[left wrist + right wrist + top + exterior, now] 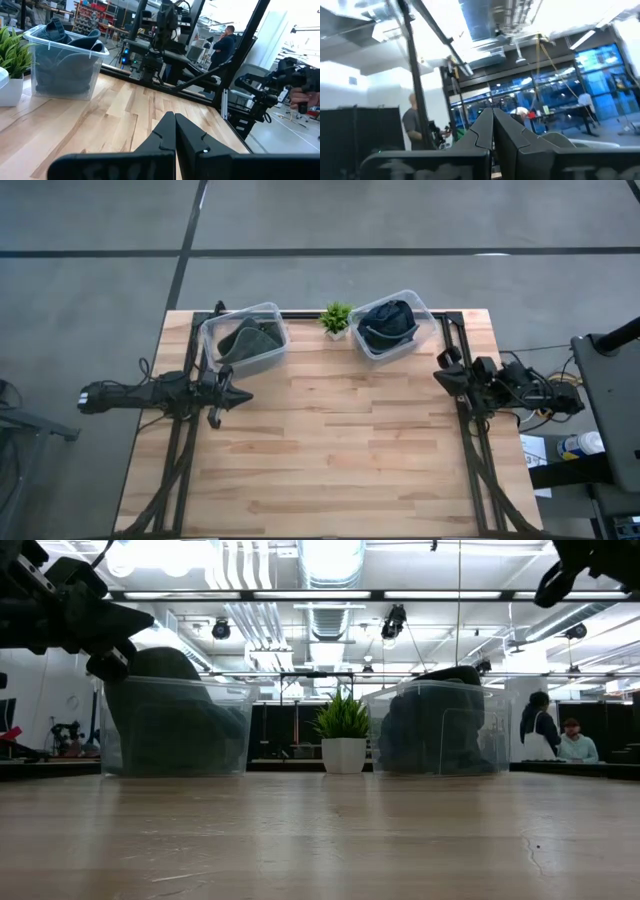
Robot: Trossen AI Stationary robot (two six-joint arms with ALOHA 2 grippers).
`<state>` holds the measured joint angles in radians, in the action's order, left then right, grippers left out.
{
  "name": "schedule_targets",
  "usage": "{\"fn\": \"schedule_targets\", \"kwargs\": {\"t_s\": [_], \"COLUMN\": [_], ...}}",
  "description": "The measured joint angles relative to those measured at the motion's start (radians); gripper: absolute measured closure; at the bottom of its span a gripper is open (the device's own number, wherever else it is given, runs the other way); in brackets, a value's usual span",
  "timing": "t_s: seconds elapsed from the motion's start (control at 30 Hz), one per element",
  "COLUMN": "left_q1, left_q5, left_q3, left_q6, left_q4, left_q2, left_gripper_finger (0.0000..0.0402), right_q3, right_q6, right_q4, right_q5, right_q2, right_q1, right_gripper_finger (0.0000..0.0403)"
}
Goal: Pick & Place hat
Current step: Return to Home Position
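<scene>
Two hats lie in clear plastic bins at the table's far edge. A grey-green hat (251, 340) (165, 715) fills the left bin (215, 348). A dark blue hat (388, 321) (430, 725) (67, 37) fills the right bin (425, 330). My left gripper (247, 395) (175, 122) hovers shut just in front of the left bin, pointing toward the table's right edge. My right gripper (438, 377) (493, 120) hovers shut near the table's right edge, in front of the right bin, tipped upward. Neither touches anything.
A small potted plant (336, 320) (343, 735) stands between the two bins. Dark frame rails (470, 450) run along the table's left and right sides. Bare wood (340, 450) covers the middle and near part of the table. People show in the room beyond.
</scene>
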<state>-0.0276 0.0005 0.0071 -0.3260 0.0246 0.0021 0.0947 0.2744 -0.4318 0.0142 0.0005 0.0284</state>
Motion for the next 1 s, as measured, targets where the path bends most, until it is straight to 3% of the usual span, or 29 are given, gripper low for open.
{"fn": "schedule_targets", "kwargs": {"t_s": [0.27, 0.5, 0.77, 1.0], "left_q1": [0.000, 0.000, 0.000, 0.000], "left_q5": [0.001, 0.001, 0.001, 0.001], "left_q3": [0.000, 0.000, 0.000, 0.000], "left_q6": [0.000, 0.000, 0.000, 0.000], "left_q4": [-0.001, -0.001, -0.001, -0.002], "left_q2": [0.015, 0.016, 0.016, 0.016], "left_gripper_finger": [0.0401, 0.0401, 0.0401, 0.0402], "right_q3": [-0.087, -0.086, -0.086, -0.086], "right_q6": [-0.053, -0.153, -0.070, -0.063], "right_q4": [-0.119, -0.096, 0.235, 0.397], "right_q5": [-0.014, -0.014, -0.018, -0.049], "right_q2": [-0.001, -0.001, -0.001, -0.001], "right_q1": [0.000, 0.000, 0.000, 0.000], "right_gripper_finger": [0.0394, 0.0394, 0.0394, 0.0394]}}
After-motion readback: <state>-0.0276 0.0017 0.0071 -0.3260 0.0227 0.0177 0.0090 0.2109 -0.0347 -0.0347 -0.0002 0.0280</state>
